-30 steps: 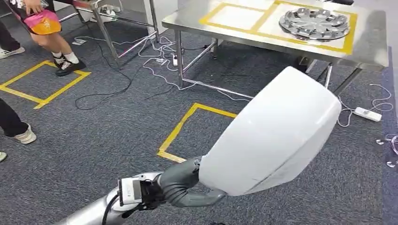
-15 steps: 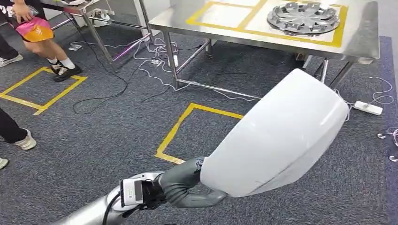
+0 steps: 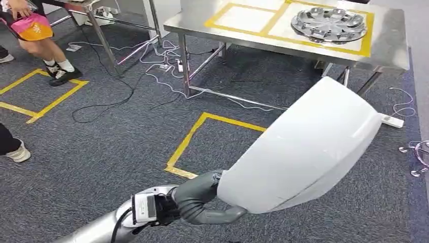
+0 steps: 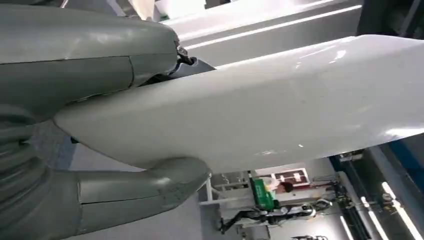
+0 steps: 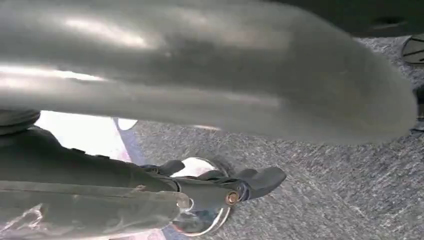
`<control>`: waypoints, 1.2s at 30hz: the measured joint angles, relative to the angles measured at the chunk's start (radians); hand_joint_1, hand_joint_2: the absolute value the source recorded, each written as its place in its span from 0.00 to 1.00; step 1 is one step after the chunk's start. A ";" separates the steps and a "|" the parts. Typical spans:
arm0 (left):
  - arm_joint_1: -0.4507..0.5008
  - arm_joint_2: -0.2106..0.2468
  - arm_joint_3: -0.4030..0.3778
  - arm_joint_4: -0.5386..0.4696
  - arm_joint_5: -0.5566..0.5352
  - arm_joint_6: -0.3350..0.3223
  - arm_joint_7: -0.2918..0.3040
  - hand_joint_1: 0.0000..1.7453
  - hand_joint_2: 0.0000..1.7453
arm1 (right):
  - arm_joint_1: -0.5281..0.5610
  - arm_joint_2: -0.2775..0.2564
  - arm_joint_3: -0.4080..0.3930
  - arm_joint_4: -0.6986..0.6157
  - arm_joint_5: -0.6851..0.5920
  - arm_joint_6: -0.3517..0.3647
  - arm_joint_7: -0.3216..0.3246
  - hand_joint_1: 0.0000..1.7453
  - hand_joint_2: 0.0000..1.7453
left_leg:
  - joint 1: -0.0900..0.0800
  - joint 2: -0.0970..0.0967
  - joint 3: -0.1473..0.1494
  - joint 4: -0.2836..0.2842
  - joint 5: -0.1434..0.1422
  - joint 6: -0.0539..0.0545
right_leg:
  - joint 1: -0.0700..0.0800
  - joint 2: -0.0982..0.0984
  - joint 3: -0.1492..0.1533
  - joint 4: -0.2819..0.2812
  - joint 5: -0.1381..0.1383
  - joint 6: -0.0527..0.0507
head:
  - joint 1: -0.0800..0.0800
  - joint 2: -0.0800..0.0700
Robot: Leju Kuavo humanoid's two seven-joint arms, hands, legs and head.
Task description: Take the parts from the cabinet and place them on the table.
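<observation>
Grey carpet lies under the smooth, glossy white curved panel the left hand grips.

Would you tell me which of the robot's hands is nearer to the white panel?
Left. The left hand grips the white panel at its lower edge. The right hand hangs over the carpet, showing no contact with the panel.

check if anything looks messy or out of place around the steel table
Loose white cables trail tangled across the carpet by the table legs, and a power strip lies on the floor to its right. The hubcap sits squarely inside its yellow-taped square.
</observation>
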 joint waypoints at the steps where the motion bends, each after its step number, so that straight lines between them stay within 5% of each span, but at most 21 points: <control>1: 0.000 0.000 -0.001 0.000 0.000 0.000 0.000 1.00 1.00 | 0.002 0.000 0.002 0.000 0.000 0.000 0.000 0.00 0.00 | 0.000 -0.001 0.008 0.000 -0.005 -0.001 | 0.000 0.000 0.012 -0.035 0.035 -0.001 | 0.001 0.000; 3: 0.000 0.000 -0.001 0.000 0.000 0.000 0.000 1.00 1.00 | 0.002 0.000 0.004 0.000 0.000 0.000 0.000 0.00 0.00 | 0.001 -0.001 0.031 0.000 -0.020 -0.007 | -0.001 -0.005 0.090 -0.209 0.135 -0.004 | 0.000 0.000; 4: 0.000 0.000 -0.001 0.000 -0.001 0.000 0.000 1.00 1.00 | 0.002 0.000 0.004 0.000 0.000 0.000 0.000 0.00 0.00 | 0.000 -0.001 0.037 0.000 -0.029 -0.013 | -0.001 -0.013 0.122 -0.282 0.159 -0.006 | 0.001 0.000; 5: -0.001 0.000 -0.001 0.000 -0.001 0.000 0.000 1.00 1.00 | 0.000 0.001 0.004 -0.001 0.000 0.000 0.000 0.00 0.00 | -0.007 -0.001 0.039 0.002 -0.038 -0.021 | 0.004 -0.013 0.139 -0.292 0.136 -0.008 | 0.002 0.000; 8: -0.002 0.000 -0.002 0.000 -0.001 0.000 0.000 1.00 1.00 | 0.000 0.001 0.005 -0.001 0.000 0.000 0.000 0.00 0.00 | -0.003 0.000 0.048 -0.011 -0.042 -0.034 | 0.010 -0.008 0.135 -0.291 0.127 -0.029 | -0.002 0.000; 10: -0.003 -0.002 -0.001 -0.001 -0.002 0.000 0.000 1.00 1.00 | 0.002 0.001 0.005 -0.001 0.000 0.000 0.000 0.00 0.00 | -0.002 -0.001 0.051 0.002 -0.051 -0.047 | 0.002 -0.005 0.151 -0.300 0.122 -0.040 | -0.004 0.000; 11: -0.005 -0.002 -0.001 -0.001 -0.002 0.000 0.000 1.00 1.00 | 0.002 0.001 0.005 -0.001 0.000 0.000 0.000 0.00 0.00 | -0.003 -0.001 0.030 0.048 -0.069 -0.052 | 0.001 -0.006 0.160 -0.301 0.116 -0.049 | -0.009 0.000; 14: -0.002 0.002 -0.002 -0.001 -0.002 0.000 0.000 1.00 1.00 | -0.002 0.001 0.005 -0.001 0.000 0.000 0.000 0.00 0.00 | 0.000 -0.001 -0.131 0.294 -0.145 -0.061 | 0.000 -0.003 0.181 -0.301 0.091 -0.056 | -0.008 0.000; 15: -0.002 0.002 -0.002 -0.001 -0.002 0.000 0.000 1.00 1.00 | 0.000 0.001 0.005 -0.001 0.000 0.000 0.000 0.00 0.00 | 0.000 -0.001 -0.162 0.318 -0.133 -0.061 | 0.000 -0.001 0.191 -0.301 0.083 -0.056 | -0.008 0.000; 16: -0.001 0.002 -0.002 -0.001 -0.002 0.001 0.000 1.00 1.00 | 0.000 0.001 0.006 -0.001 0.000 0.001 0.000 0.00 0.00 | 0.000 -0.001 -0.170 0.300 -0.092 -0.060 | 0.000 0.001 0.204 -0.301 0.074 -0.054 | -0.008 0.000; 19: -0.002 0.002 -0.002 -0.001 -0.003 0.002 0.000 1.00 1.00 | 0.000 0.002 0.007 -0.002 0.000 0.002 0.000 0.00 0.00 | 0.000 -0.001 -0.101 0.067 0.099 -0.051 | -0.002 0.007 0.250 -0.303 0.039 -0.044 | -0.010 0.000; 21: -0.003 0.002 -0.002 -0.001 -0.005 0.003 0.000 1.00 1.00 | -0.004 0.002 0.008 -0.002 0.000 0.002 0.000 0.00 0.00 | -0.003 -0.003 -0.072 0.008 0.063 -0.038 | 0.004 0.013 0.252 -0.303 0.019 -0.029 | -0.018 0.000; 24: -0.005 0.001 -0.002 -0.001 -0.008 0.007 0.000 1.00 1.00 | -0.003 0.002 0.010 -0.002 -0.002 0.001 0.000 0.00 0.00 | 0.000 -0.004 -0.060 0.001 0.058 -0.014 | 0.004 0.011 0.285 -0.324 0.024 -0.007 | -0.012 0.000; 25: -0.004 0.000 -0.002 -0.001 -0.008 0.007 -0.001 1.00 1.00 | -0.004 0.002 0.011 -0.002 -0.002 0.002 0.002 0.00 0.00 | 0.003 -0.004 -0.049 -0.003 0.055 -0.009 | 0.004 0.008 0.275 -0.303 0.023 -0.003 | -0.012 0.000; 27: -0.006 0.000 -0.002 -0.001 -0.009 0.008 -0.002 1.00 1.00 | -0.011 0.002 0.011 -0.002 -0.004 0.002 0.001 0.00 0.00 | 0.003 -0.003 -0.037 -0.003 0.041 0.000 | 0.004 0.001 0.189 -0.162 0.026 -0.001 | -0.005 0.000; 29: -0.005 0.002 -0.002 -0.001 -0.011 0.008 -0.002 1.00 1.00 | -0.007 0.002 0.012 -0.002 -0.004 0.002 0.002 0.00 0.00 | 0.001 -0.004 -0.022 -0.003 0.024 0.003 | 0.004 0.000 0.090 -0.037 -0.047 0.002 | -0.004 0.000; 30: -0.004 0.002 -0.002 -0.001 -0.011 0.008 -0.002 1.00 1.00 | -0.004 0.002 0.013 -0.002 -0.004 0.002 0.003 0.00 0.00 | 0.000 -0.004 -0.009 -0.003 0.013 0.004 | 0.004 0.000 0.061 -0.019 -0.076 0.001 | -0.004 0.000; 31: -0.004 0.002 -0.002 -0.001 -0.012 0.008 -0.002 1.00 1.00 | -0.001 0.002 0.013 -0.002 -0.005 0.002 0.003 0.00 0.00 | 0.000 -0.006 0.005 -0.003 0.002 0.003 | 0.004 0.000 0.050 -0.035 -0.077 0.001 | -0.004 0.000; 33: -0.004 0.002 -0.002 -0.001 -0.013 0.009 -0.002 1.00 1.00 | 0.000 0.002 0.013 -0.002 -0.005 0.002 0.003 0.00 0.00 | 0.000 -0.008 0.041 -0.003 -0.021 -0.001 | 0.004 -0.001 0.070 -0.152 0.002 -0.003 | -0.003 0.000; 35: -0.005 0.002 -0.002 -0.001 -0.013 0.009 -0.003 1.00 1.00 | 0.004 0.002 0.013 -0.002 -0.005 0.002 0.004 0.00 0.00 | -0.002 -0.006 0.067 -0.003 -0.047 -0.010 | 0.004 -0.010 0.097 -0.297 0.163 -0.009 | -0.001 0.000; 36: -0.004 0.002 -0.003 -0.001 -0.013 0.010 -0.003 1.00 1.00 | 0.002 0.002 0.013 -0.002 -0.005 0.002 0.004 0.00 0.00 | -0.006 -0.008 0.074 -0.002 -0.056 -0.016 | 0.006 -0.013 0.101 -0.300 0.156 -0.021 | 0.000 0.000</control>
